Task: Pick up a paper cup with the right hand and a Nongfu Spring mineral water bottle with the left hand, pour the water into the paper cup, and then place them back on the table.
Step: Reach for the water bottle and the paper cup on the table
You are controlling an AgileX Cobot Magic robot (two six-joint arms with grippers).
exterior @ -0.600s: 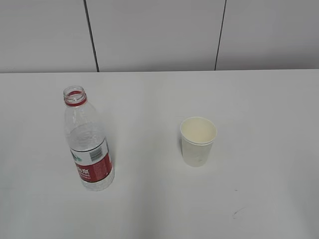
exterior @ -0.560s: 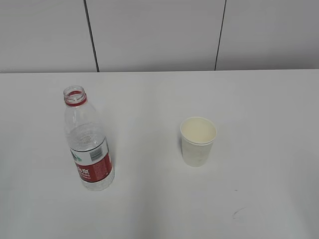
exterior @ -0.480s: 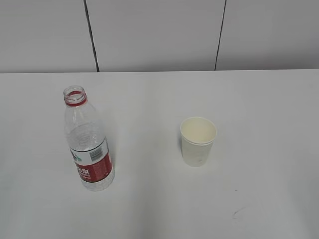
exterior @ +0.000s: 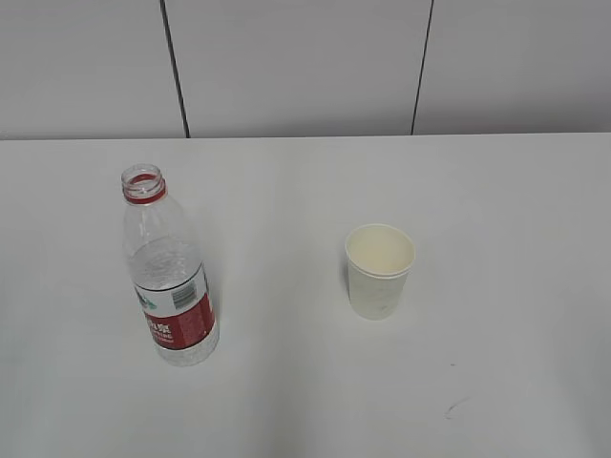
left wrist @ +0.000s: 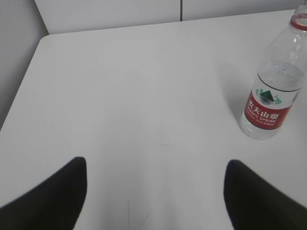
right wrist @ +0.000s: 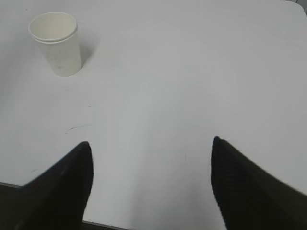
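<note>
We note the Nongfu Spring mineral water bottle (exterior: 168, 277) uncapped at left, the paper cup (exterior: 379, 270) upright at right, ready for pouring; left gripper (left wrist: 153, 191) and right gripper (right wrist: 151, 184) gape wide, empty.

Left wrist view: the bottle (left wrist: 274, 91) mouth is cut off by the right edge. Both wrist views: only blurred dark fingers (left wrist: 45, 201) (right wrist: 55, 189) show, cropped by the bottom edge.

The white bench (exterior: 496, 191) was seen bearing an uncapped bottle (exterior: 170, 277), stood upright at the left, and a paper cup (exterior: 379, 271), set upright well apart.
</note>
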